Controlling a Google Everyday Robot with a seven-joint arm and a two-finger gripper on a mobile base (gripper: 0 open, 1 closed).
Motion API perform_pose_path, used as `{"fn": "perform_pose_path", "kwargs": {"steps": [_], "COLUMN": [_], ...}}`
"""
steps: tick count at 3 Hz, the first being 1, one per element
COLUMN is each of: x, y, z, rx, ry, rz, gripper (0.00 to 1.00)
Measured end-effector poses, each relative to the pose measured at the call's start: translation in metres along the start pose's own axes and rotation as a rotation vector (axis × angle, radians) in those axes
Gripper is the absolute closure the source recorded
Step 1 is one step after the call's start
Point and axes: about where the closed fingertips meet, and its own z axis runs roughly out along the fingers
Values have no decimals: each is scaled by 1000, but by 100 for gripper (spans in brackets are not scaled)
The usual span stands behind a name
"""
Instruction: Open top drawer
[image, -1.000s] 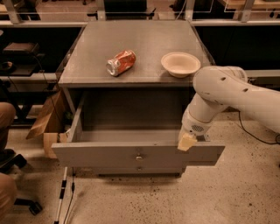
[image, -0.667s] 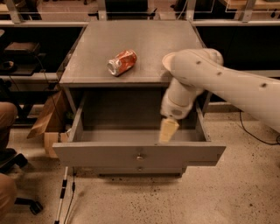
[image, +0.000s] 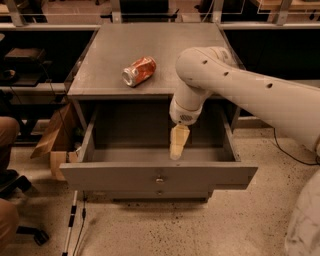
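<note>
Basically done: top drawer (image: 158, 176) sits pulled well out under the bench (image: 165, 45) top, end effector (image: 175, 153) hangs inside its open box, wide open and empty, so only retreat looks left.

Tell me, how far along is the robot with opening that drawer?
Done: the drawer stands pulled well out of the cabinet, so you can see into its box. In hand: the gripper hangs over the drawer's inside, clear of the knob. Left: apparently nothing, except perhaps drawing the arm away.
</note>
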Motion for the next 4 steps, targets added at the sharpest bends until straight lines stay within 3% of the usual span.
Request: {"fn": "perform_pose_path", "kwargs": {"steps": [3,4], "x": [59,72], "y": [45,64], "z": [24,25], "rx": [-49,-78], "ry": [11,37], "rz": [114,117], "gripper": [0,0]}}
